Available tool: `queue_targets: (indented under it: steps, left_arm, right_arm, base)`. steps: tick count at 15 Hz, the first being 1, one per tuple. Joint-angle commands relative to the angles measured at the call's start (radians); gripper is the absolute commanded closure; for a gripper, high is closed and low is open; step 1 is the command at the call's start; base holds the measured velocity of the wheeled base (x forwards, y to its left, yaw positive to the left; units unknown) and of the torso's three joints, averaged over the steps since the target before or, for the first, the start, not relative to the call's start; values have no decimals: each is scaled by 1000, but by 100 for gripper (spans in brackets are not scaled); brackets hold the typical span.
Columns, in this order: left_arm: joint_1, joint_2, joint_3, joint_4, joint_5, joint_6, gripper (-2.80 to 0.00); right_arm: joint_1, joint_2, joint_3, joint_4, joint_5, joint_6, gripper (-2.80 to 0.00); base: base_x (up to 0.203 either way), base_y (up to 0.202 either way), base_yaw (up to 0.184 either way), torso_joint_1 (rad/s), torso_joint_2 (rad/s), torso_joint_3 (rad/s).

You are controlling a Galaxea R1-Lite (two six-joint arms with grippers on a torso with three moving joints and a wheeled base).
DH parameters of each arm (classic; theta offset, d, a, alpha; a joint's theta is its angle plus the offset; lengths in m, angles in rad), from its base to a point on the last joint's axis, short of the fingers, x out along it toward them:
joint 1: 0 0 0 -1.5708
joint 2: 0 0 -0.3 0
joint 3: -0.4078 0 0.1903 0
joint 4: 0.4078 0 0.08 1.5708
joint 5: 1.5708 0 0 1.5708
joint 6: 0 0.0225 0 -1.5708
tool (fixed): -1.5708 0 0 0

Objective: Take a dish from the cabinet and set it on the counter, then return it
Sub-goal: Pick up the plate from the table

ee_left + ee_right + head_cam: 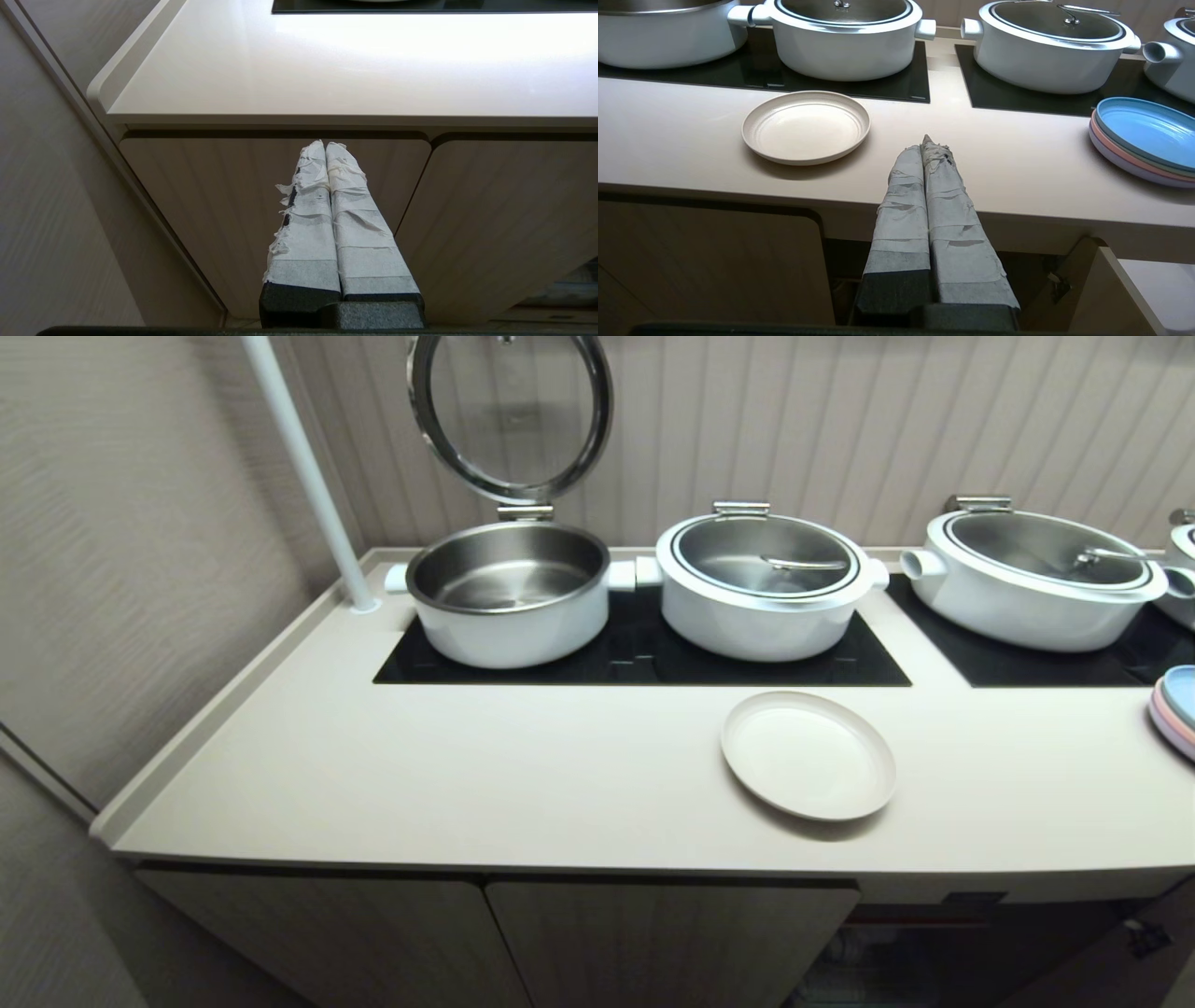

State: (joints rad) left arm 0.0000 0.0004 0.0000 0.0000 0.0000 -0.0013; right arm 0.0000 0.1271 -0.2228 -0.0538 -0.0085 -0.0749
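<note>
With both grippers shut and empty, the dish (806,127) lies ahead and left of the right gripper (928,140), the nearer; the left gripper (325,144) faces the cabinet door (224,205).

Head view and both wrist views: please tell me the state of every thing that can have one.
dish: flat on the counter, empty, not held.
left pot: lid raised, empty.
middle pot: lid closed.
right pot: lid closed.
cabinet: door open.
left gripper: jaws shut, empty.
right gripper: jaws shut, empty.
</note>
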Motion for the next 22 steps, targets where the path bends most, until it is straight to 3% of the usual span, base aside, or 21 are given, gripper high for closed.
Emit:
queue_targets:
  steps: [1, 8, 13, 22]
  left_arm:
    - [0, 0, 0, 0, 0, 0, 0]
    - [0, 0, 0, 0, 0, 0, 0]
    - [0, 0, 0, 0, 0, 0, 0]
    - [0, 0, 0, 0, 0, 0, 0]
  right_arm:
    - [2, 116, -52, -3, 1, 1, 0]
    - [17, 516, -189, -9, 3, 18, 0]
    - [18, 895, -290, -47, 7, 132, 0]
    - [21, 1346, -630, 25, 47, 181, 0]
  base:
    - [0, 0, 0, 0, 0, 0]
    - [0, 0, 0, 0, 0, 0]
    - [0, 0, 0, 0, 0, 0]
    - [0, 0, 0, 0, 0, 0]
